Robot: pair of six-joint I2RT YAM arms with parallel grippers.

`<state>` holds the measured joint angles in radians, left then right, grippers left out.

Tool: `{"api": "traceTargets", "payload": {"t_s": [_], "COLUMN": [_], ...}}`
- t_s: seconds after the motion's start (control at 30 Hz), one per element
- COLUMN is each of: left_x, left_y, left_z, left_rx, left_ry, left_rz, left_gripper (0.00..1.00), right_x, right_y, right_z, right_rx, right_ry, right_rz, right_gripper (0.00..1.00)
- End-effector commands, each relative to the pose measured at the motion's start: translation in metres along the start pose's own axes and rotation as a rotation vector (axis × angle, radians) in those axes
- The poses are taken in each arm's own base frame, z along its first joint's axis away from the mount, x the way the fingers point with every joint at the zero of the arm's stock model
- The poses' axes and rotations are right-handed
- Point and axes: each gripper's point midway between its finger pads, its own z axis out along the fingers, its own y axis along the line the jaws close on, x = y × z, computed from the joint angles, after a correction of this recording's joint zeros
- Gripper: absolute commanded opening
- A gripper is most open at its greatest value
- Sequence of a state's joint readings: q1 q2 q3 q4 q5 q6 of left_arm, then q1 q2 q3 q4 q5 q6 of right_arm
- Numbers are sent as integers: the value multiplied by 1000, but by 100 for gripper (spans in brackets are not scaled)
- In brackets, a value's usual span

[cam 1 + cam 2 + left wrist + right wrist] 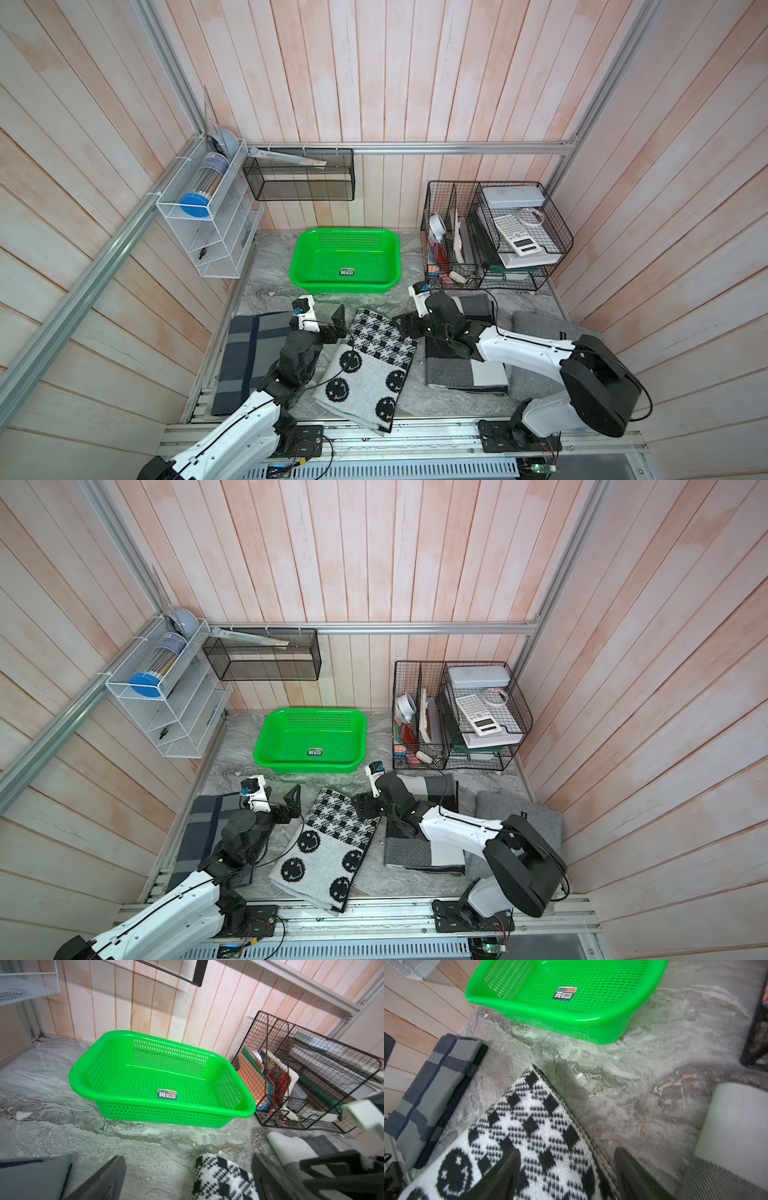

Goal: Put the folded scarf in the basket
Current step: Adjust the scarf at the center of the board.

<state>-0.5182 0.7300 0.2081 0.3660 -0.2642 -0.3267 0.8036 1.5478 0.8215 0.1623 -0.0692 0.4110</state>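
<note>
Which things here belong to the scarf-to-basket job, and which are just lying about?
Job: smiley scarf, basket, left tool, right tool.
Lying about: navy plaid scarf, grey block scarf, plain grey scarf, wire organiser, white rack, mesh shelf.

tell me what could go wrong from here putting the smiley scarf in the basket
1. The right jaws stand open astride the scarf's edge, one over knit, one over bare table; closing there may catch only the top layer.
2. The scarf is long, its near end lying over the front rail; lifted by one end it may unfold and trail outside the basket.
3. The wire organiser stands close beside the basket; the right arm could clip it.
</note>
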Motion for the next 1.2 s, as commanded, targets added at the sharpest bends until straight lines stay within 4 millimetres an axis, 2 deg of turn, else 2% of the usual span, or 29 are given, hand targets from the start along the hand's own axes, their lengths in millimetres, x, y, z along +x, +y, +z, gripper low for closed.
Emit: {"api": "traceTargets", "payload": {"t_s": [0.0, 0.07, 0.2, 0.33, 0.4, 0.47, 0.67, 0.73, 0.83, 1.0, 1.07, 1.17], "left_x": [-3, -5, -4, -6, -8, -10, -22, -25, -27, -25, -23, -20], "left_y": [-18, -21, -18, -10, -8, -6, -10, -9, -4, -1, -1, 10], "left_z": [-4, -6, -7, -7, -6, -6, -8, -10, -12, -12, -10, -6], "left_rx": [107, 123, 111, 69, 50, 37, 53, 51, 29, 20, 12, -60], "left_ry": [-16, -18, -32, -56, -62, -71, -111, -130, -137, -130, -107, -76], "left_rz": [34, 49, 100, 149, 183, 192, 157, 142, 58, -62, -92, -175], "left_gripper": [100, 100, 100, 100, 99, 99, 99, 99, 99, 99, 99, 100], "right_x": [4, 10, 23, 35, 40, 42, 40, 35, 26, 23, 24, 27], "right_y": [5, 11, 7, 5, 7, 10, 6, -1, -27, -68, -73, -59], "right_z": [20, 32, 55, 64, 64, 64, 62, 62, 59, 38, 29, 22], "right_rx": [-19, -56, -53, -68, -87, -105, -82, -36, 78, 142, 165, 121], "right_ry": [111, 184, 253, 279, 291, 287, 254, 230, 175, 84, 56, 46], "right_rz": [-117, -175, -176, -155, -135, -117, -54, -19, 110, 471, 536, 569], "right_gripper": [77, 77, 77, 74, 69, 56, 2, 0, 0, 0, 0, 0]}}
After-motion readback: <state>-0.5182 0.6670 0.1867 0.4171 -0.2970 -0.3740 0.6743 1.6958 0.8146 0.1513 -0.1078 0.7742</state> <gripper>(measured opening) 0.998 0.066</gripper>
